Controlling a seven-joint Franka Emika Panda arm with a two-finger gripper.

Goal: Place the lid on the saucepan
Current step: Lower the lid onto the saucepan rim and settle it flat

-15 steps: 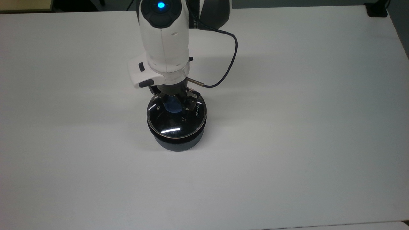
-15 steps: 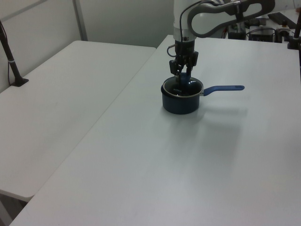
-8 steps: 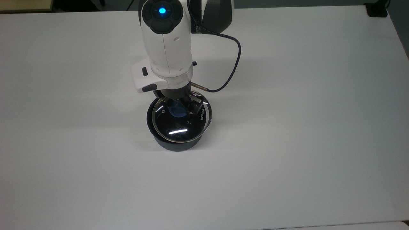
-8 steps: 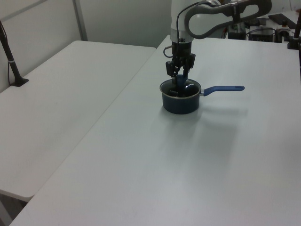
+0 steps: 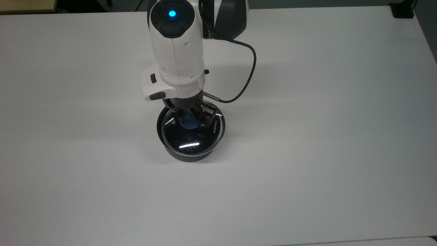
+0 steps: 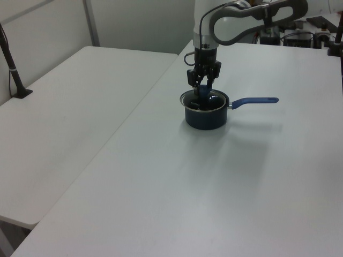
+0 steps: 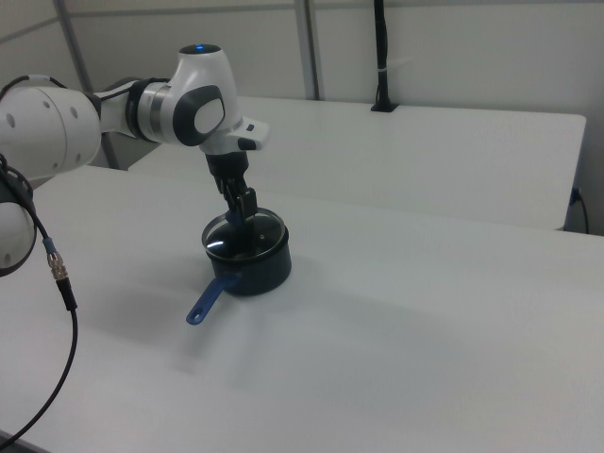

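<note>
The dark saucepan point(image 5: 187, 155) stands near the middle of the white table, and its blue handle point(image 6: 255, 100) points to the left view's right. The clear glass lid point(image 5: 191, 140), with a steel rim and KONKA lettering, hangs level just above the pan's mouth, slightly off toward the top view's right. My gripper point(image 5: 191, 119) comes down from above and is shut on the lid's blue knob point(image 5: 186, 123). The same grip shows in the right view, with the gripper point(image 7: 243, 213) over the lid point(image 7: 247, 236) and the saucepan point(image 7: 255, 267).
A black cable point(image 5: 252, 68) loops from the wrist out to the top view's right. A second white table point(image 6: 80, 107) lies beyond a gap at the left view's left, with a black post point(image 6: 12, 61) on it. A dark object point(image 5: 403, 10) sits at the far corner.
One second ago the lid was held over the saucepan. It then sank slightly with the gripper and shifted toward the top view's right. It now hangs a little nearer the pan's centre.
</note>
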